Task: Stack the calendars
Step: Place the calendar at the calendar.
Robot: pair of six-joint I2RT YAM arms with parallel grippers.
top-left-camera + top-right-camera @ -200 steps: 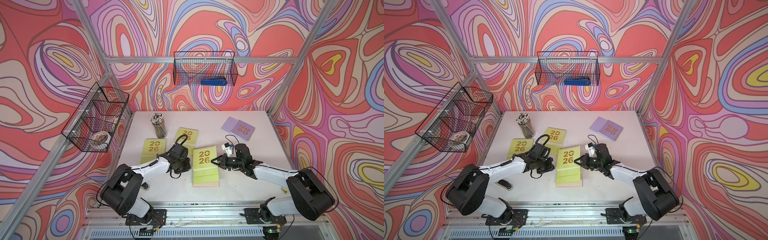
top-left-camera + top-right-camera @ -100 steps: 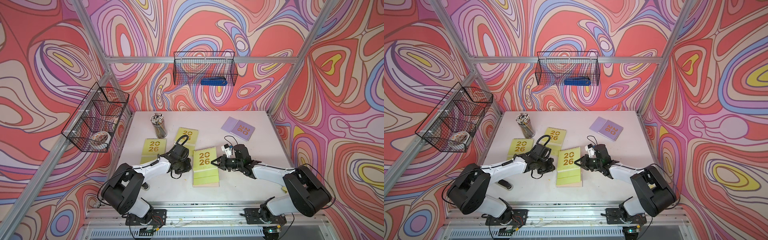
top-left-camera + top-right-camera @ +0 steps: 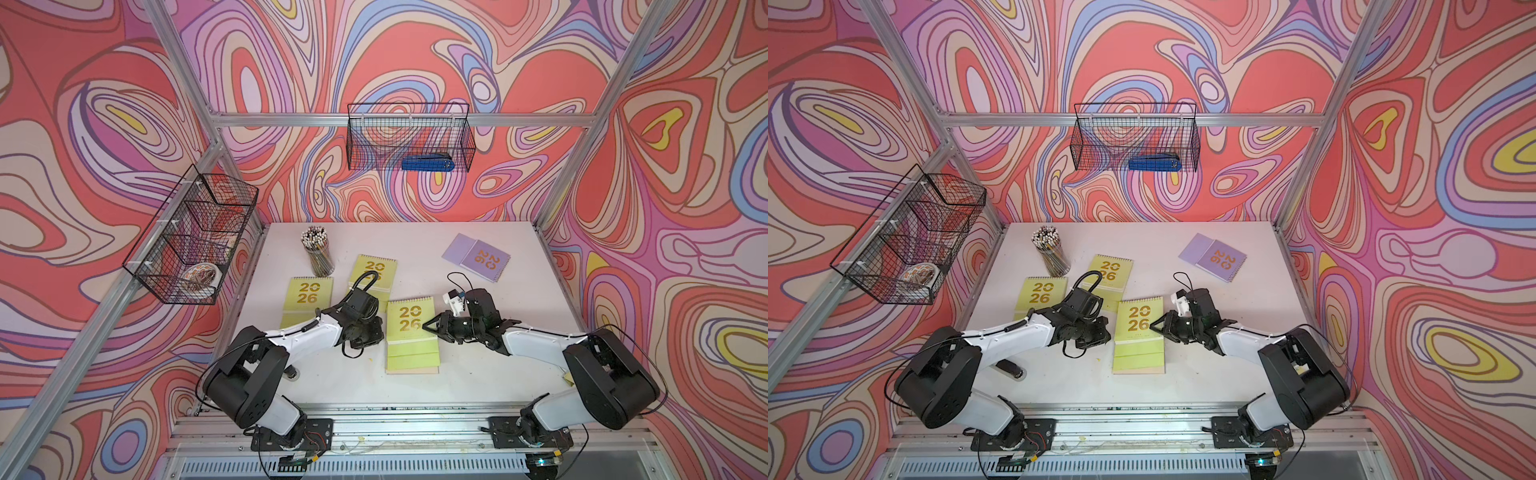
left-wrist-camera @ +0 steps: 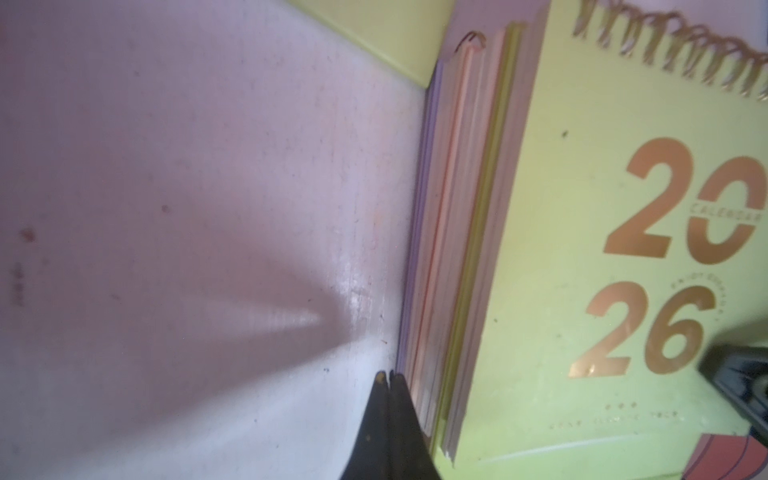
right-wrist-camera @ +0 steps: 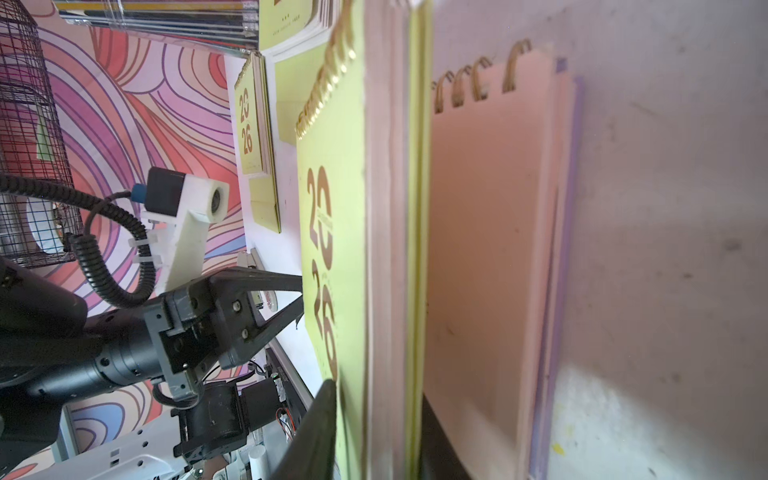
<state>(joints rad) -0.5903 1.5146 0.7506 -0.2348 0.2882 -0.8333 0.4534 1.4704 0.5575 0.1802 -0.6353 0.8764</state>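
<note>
Yellow-green top calendar [image 3: 410, 328] resting on a peach calendar [image 5: 478, 249], that in turn on a lavender calendar [image 5: 573, 174]: a stack of three, about midway between the desk's left and right edges and somewhat nearer its front edge. At the stack's right edge the right jaws, parted and set astride the top calendar alone, one finger [image 5: 318, 432] over the gold "2026" cover, the other [image 5: 434, 449] beneath it, above the peach sheets; cannot tell whether pressing on it or loose. At the stack's left edge the left jaws, clenched, fingertips [image 4: 380, 399] pressed together, low over the desk [image 4: 166, 166] and just beside the lavender edge. Farther left, near the desk's left edge, a second yellow-green calendar [image 3: 308, 297], its front part under the left arm [image 3: 307, 336]. Behind the left wrist, a third yellow-green calendar [image 3: 376, 270], partly hidden. Well apart, toward the back right corner, a second lavender calendar [image 3: 478, 257], lying askew. Toward the back left corner, a cup of pencils [image 3: 318, 255], upright. Off the desk, a wire basket [image 3: 409, 137] on the back wall holding a blue stapler [image 3: 428, 163]; a second wire basket [image 3: 187, 241] on the left wall
</note>
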